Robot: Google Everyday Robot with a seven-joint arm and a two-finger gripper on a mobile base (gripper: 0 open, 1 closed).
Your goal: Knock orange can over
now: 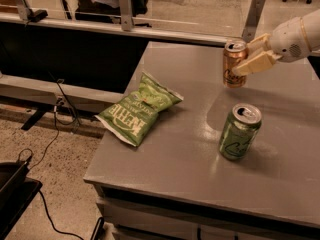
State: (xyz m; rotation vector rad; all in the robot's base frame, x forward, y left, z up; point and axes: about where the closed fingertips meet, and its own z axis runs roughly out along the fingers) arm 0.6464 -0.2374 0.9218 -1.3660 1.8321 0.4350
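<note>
The orange can (233,66) is held upright above the far right of the grey table (190,149), its silver top showing. My gripper (243,57) reaches in from the right at can height. One cream finger (256,62) lies across the can's near side and the other (258,41) sits behind its top, so the can is held between them. The can's base is a little clear of the table surface.
A green can (239,132) stands upright on the table in front of the orange can. A green chip bag (140,109) lies near the table's left edge. A rail with glass panels (125,26) runs behind the table. Cables and a dark case lie on the floor at left.
</note>
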